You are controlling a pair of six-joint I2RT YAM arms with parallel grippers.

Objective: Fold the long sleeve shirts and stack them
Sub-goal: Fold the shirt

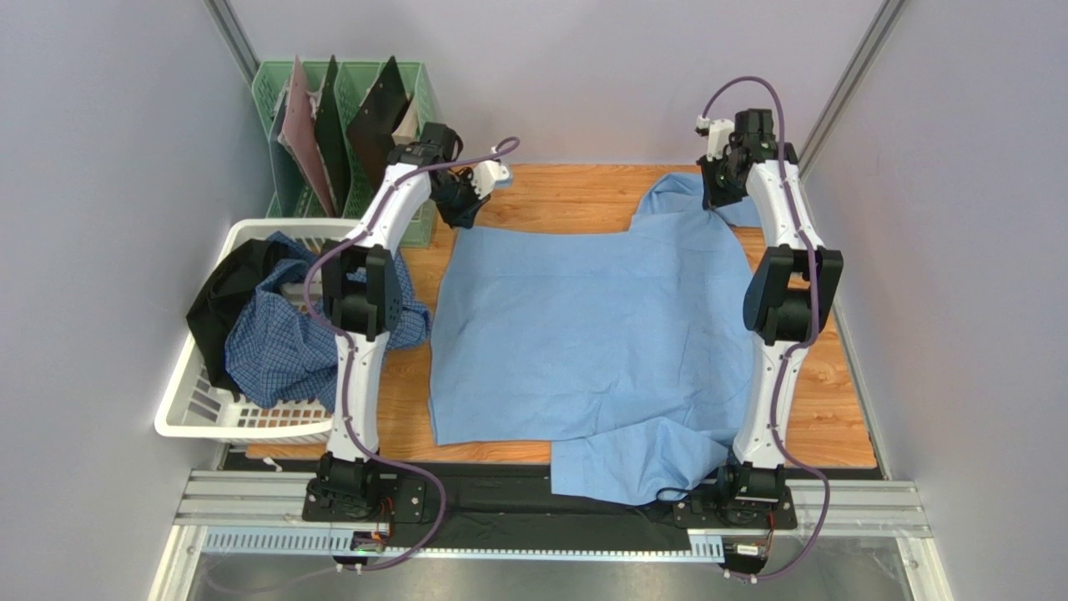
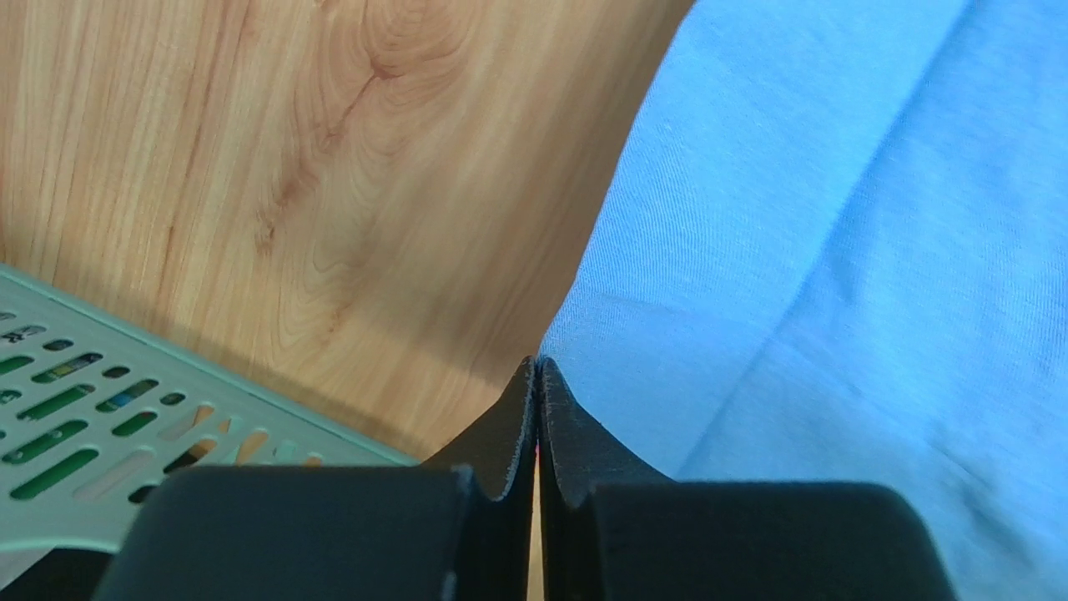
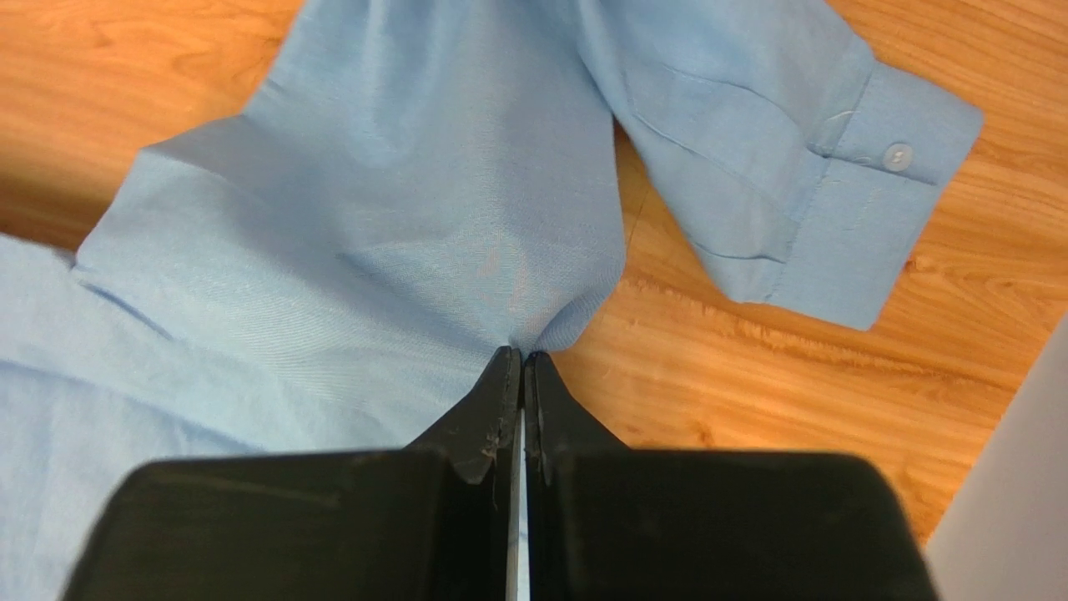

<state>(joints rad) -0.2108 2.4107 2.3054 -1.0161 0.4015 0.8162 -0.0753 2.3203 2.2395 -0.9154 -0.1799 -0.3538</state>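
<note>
Light blue shirt (image 1: 589, 338) lies spread on the wooden table (image 1: 564, 188), far corners pinched by the tight-pressed fingers of left gripper (image 2: 537, 366) and right gripper (image 3: 522, 357); checked shirt (image 1: 282, 344) heaped in white basket (image 1: 188, 407) at left, green rack (image 1: 282, 94) just beside left gripper.

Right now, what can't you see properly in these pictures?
Checked shirt: top view, mostly hidden by the left arm and a black garment in the white basket.
Light blue shirt: collar shows in no view; left gripper and right gripper hide the pinched edges.
Green rack: top view, contents too small to identify.
</note>
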